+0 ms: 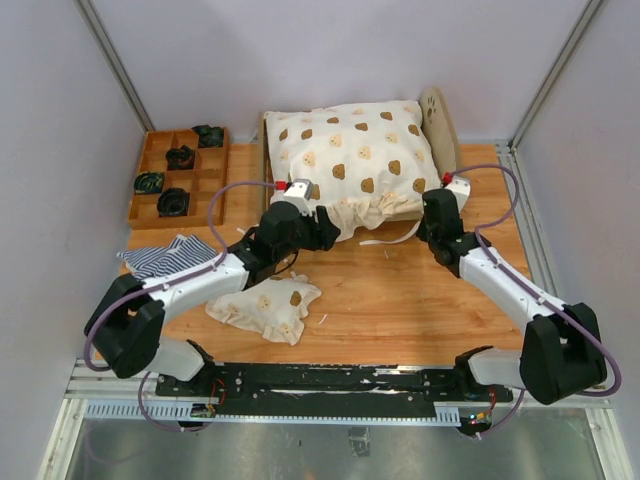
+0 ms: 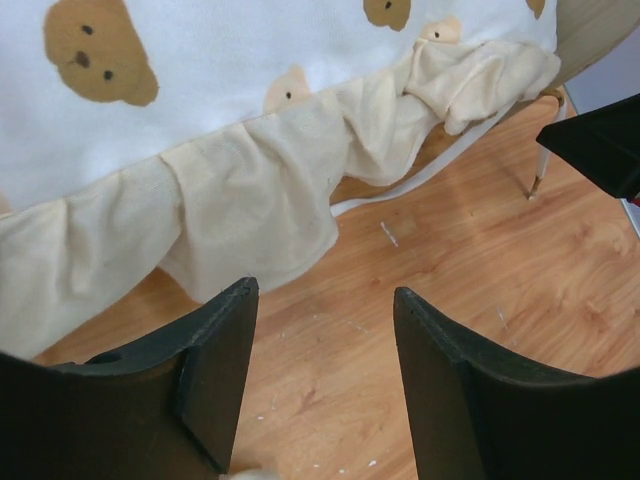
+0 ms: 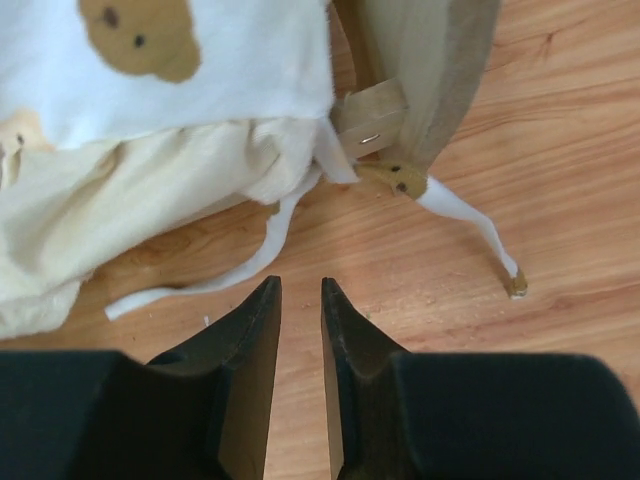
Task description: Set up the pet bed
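The pet bed stands at the back centre; its arched plywood headboard (image 1: 437,118) shows at the right end, and also in the right wrist view (image 3: 440,70). The cream bear-print quilt (image 1: 350,155) covers the frame, and its ruffle hangs over the near side (image 2: 230,200). A blue-and-white striped cloth (image 1: 165,255) lies on the table at the left, off the bed. My left gripper (image 1: 325,228) is open and empty just in front of the ruffle (image 2: 325,290). My right gripper (image 1: 432,215) is nearly shut and empty by the headboard's near corner (image 3: 300,283).
A brown compartment tray (image 1: 135,215) with dark items stands at the back left. A small bear-print pillow (image 1: 265,305) lies on the wood near the front. White ties (image 3: 260,255) trail from the quilt onto the table. Grey walls close in left and right.
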Motion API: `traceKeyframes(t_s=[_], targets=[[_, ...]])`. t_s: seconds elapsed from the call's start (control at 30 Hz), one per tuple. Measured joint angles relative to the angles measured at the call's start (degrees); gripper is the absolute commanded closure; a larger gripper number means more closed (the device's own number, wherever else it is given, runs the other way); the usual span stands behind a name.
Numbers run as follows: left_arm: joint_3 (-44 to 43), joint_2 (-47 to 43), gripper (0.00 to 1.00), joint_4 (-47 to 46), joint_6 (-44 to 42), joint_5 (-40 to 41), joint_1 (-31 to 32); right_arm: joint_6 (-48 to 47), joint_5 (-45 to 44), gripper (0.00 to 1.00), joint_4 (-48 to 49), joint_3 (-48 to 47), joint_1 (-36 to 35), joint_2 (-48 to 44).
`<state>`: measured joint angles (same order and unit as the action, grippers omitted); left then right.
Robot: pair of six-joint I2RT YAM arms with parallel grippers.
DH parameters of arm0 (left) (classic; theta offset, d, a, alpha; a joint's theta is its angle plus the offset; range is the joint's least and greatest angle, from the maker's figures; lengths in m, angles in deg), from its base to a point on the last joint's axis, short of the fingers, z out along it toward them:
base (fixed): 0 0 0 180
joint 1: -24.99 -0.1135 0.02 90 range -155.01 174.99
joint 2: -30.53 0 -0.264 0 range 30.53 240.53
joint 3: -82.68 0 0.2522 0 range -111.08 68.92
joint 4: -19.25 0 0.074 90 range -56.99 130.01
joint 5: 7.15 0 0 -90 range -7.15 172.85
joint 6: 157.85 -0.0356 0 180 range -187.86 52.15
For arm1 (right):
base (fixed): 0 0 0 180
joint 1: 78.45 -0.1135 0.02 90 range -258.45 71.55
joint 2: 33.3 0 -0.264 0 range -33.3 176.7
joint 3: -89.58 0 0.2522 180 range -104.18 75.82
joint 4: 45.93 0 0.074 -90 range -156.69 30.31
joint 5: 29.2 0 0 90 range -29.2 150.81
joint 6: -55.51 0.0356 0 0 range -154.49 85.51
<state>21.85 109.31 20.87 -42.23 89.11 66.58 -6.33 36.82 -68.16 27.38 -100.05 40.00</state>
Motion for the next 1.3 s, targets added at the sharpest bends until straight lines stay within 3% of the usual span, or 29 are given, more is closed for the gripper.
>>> traceKeyframes(t_s=[0.43, 1.13, 1.2, 1.3], targets=[[-6.9, 14.0, 0.41, -5.9, 3.3, -5.6, -0.1, 10.7, 7.5, 0.73, 17.9, 6.3, 6.6, 0.7], [-7.3, 18.7, 0.42, -8.2, 4.7, -7.5, -1.4, 13.0, 11.2, 0.67, 25.1, 7.3, 8.9, 4.0], [-7.3, 18.7, 0.42, -8.4, 4.8, -7.5, -1.5, 13.5, 11.6, 0.7, 26.4, 8.1, 8.9, 4.0], [-7.3, 18.7, 0.42, -8.6, 4.9, -7.5, -1.7, 14.0, 11.8, 0.91, 28.2, 9.0, 8.9, 4.0]])
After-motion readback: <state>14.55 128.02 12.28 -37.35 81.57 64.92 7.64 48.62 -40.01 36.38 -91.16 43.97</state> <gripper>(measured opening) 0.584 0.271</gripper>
